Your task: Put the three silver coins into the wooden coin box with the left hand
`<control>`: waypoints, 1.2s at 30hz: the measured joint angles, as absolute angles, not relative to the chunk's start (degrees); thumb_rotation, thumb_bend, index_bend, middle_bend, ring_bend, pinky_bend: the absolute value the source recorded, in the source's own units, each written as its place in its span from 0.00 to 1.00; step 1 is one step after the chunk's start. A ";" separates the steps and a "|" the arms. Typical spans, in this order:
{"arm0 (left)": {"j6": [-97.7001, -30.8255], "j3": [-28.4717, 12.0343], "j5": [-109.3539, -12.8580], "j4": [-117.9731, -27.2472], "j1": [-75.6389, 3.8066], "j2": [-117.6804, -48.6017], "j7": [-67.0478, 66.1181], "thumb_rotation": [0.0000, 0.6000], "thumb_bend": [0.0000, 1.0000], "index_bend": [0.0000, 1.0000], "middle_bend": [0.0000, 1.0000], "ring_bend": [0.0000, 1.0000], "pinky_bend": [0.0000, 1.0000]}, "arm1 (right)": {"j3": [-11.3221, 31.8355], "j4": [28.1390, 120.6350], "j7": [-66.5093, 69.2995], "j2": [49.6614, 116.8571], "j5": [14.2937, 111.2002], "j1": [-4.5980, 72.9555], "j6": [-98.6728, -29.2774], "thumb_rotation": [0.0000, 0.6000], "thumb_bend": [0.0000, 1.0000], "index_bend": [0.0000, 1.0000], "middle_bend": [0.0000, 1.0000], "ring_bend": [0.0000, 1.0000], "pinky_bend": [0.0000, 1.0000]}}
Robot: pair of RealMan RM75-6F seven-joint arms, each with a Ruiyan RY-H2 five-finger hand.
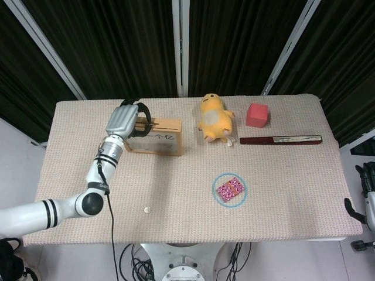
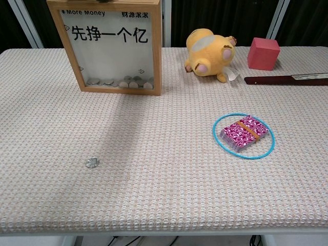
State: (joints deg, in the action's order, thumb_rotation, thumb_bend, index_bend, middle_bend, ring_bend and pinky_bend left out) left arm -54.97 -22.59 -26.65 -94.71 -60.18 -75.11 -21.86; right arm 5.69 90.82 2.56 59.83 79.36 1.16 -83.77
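Observation:
The wooden coin box [image 1: 156, 136] stands at the back left of the table, its clear front [image 2: 110, 46] showing several silver coins lying at the bottom. My left hand [image 1: 123, 119] is over the box's left top edge, its dark fingers curled down by the slot. Whether they pinch a coin is hidden. One silver coin [image 1: 147, 209] lies alone on the cloth near the front edge, also seen in the chest view as the coin [image 2: 93, 162]. My right hand [image 1: 368, 178] hangs off the table's right side with nothing in it.
A yellow plush toy [image 1: 214, 118] lies right of the box, then a red cube [image 1: 258, 115] and a long dark strip [image 1: 281, 140]. A blue ring [image 2: 244, 135] around a pink patterned packet [image 2: 246, 131] sits in the middle right.

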 measured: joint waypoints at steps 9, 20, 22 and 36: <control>-54.76 -22.19 -26.17 -94.82 -60.34 -74.87 -20.95 1.00 0.46 0.72 0.33 0.09 0.11 | 5.59 90.64 2.71 59.86 79.19 1.12 -83.55 1.00 0.32 0.00 0.00 0.00 0.00; -54.36 -21.94 -29.40 -94.63 -59.96 -74.96 -18.54 1.00 0.43 0.29 0.28 0.09 0.10 | 5.58 90.80 2.65 59.71 78.96 1.19 -83.20 1.00 0.32 0.00 0.00 0.00 0.00; -54.56 -22.05 -30.39 -94.62 -59.74 -75.01 -17.76 1.00 0.42 0.23 0.27 0.09 0.10 | 5.63 90.84 2.67 59.67 78.91 1.18 -83.24 1.00 0.32 0.00 0.00 0.00 0.00; -65.06 -23.77 -47.48 -97.40 -56.75 -76.15 -12.20 1.00 0.19 0.15 0.23 0.08 0.11 | 5.77 91.25 2.65 59.32 78.91 1.17 -83.44 1.00 0.32 0.00 0.00 0.00 0.00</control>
